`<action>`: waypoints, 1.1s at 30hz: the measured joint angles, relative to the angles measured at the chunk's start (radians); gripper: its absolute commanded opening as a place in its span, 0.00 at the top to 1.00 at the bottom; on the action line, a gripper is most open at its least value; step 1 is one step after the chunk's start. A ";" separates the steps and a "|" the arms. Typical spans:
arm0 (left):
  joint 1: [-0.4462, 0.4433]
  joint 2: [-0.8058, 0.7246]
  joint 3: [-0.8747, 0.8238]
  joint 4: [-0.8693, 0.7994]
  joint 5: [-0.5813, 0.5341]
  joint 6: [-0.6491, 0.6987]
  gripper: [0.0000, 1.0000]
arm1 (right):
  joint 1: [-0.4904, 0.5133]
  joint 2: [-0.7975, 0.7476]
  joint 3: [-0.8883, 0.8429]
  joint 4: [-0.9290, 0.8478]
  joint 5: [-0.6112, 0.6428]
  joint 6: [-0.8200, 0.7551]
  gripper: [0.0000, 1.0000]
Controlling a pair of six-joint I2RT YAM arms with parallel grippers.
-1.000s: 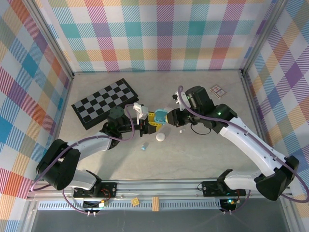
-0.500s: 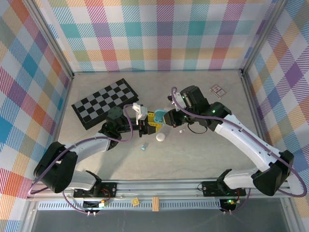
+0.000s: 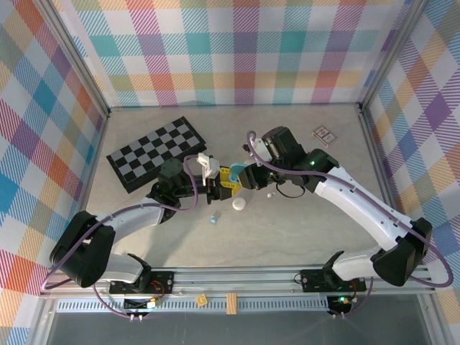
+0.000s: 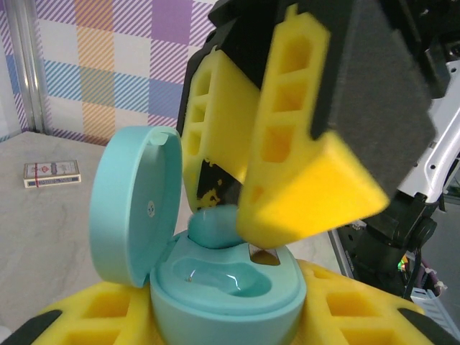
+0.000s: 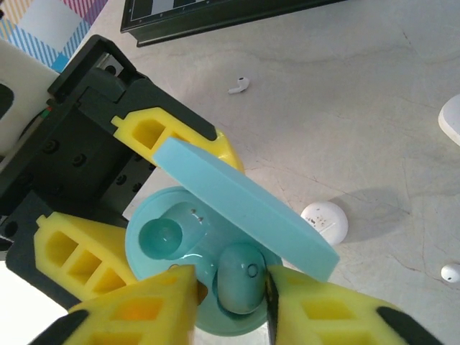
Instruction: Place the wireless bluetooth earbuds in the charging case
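Observation:
My left gripper (image 3: 224, 180) is shut on the teal charging case (image 4: 230, 287), holding it upright with its lid (image 4: 133, 205) swung open. A pale blue earbud (image 5: 241, 277) sits in one well of the case (image 5: 169, 237); the other well is empty. My right gripper (image 5: 230, 295) straddles this earbud from above with its jaws slightly parted. One yellow finger (image 5: 316, 309) touches the bud and a small gap shows at the other. In the left wrist view the same earbud (image 4: 215, 224) shows under the right gripper's fingers (image 4: 309, 187). Loose earbuds lie on the table: white (image 5: 239, 85), white (image 5: 450, 272), blue (image 3: 213, 217).
A white round case (image 5: 325, 221) lies on the table just beside the grippers. A folded chessboard (image 3: 157, 152) lies at the back left. A small card box (image 3: 325, 134) sits at the back right. Checked walls close in three sides.
My right gripper has shifted slightly left over the case, and its jaws have parted from the earbud. The left arm holds the case still.

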 measured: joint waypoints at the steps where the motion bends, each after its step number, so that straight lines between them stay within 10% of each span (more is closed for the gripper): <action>1: 0.000 0.000 0.000 0.000 0.000 0.000 0.63 | 0.001 0.000 0.001 0.000 0.001 0.000 0.59; 8: 0.000 -0.008 -0.002 0.001 -0.009 0.005 0.63 | 0.003 -0.055 -0.008 0.016 0.033 0.004 0.43; 23: 0.058 -0.038 -0.065 0.059 -0.046 0.003 0.63 | 0.003 -0.329 -0.327 0.268 0.161 0.173 0.39; 33: 0.262 -0.020 -0.170 0.344 -0.098 -0.160 0.64 | 0.019 -0.125 -0.508 0.427 0.046 0.345 0.42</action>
